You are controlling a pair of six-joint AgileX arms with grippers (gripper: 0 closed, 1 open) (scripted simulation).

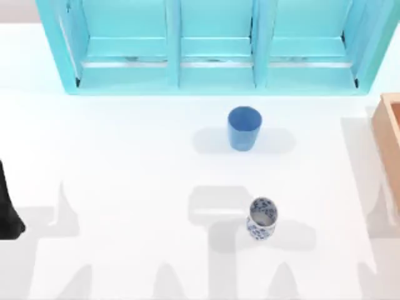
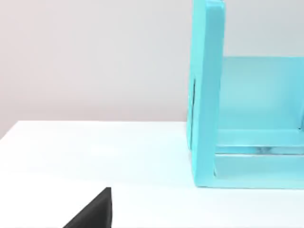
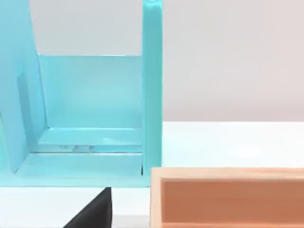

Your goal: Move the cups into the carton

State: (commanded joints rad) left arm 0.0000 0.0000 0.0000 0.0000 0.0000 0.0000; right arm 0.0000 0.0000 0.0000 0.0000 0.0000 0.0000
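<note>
**Blue and floral cups waiting, tan carton off to the right**

Blue tapered cup (image 1: 244, 127) upright near the middle of the white tabletop (image 1: 125, 162), just in front of the light-blue shelf unit (image 1: 212, 47). White floral cup (image 1: 261, 219) upright too, nearer the front edge, well apart from the blue one. Tan carton (image 1: 389, 134) at the tabletop's right edge, cut off by the frame in the top view; seen again from the right wrist (image 3: 228, 197), open-topped, just beside the shelf unit's end wall. Neither cup inside it yet, so task judged not begun.

Left arm (image 1: 7, 206) parked at the far left edge as a dark shape, far from both cups. Dark wedge low in each wrist view, left gripper (image 2: 92, 211) and right gripper (image 3: 92, 211); cannot tell whether either is open or closed, and nothing seen held.

Likely risks: both cups small, handleless and light-looking, so easily tipped or pushed by an off-centre approach; tapered blue wall apt to slip upward out of a pinch; carton wall liable to catch a cup carried too low; shelf unit close behind the blue cup, leaving little room on that side.

Surface plain, glossy white, crossed by soft grey shadows. Pale blank wall beyond.
</note>
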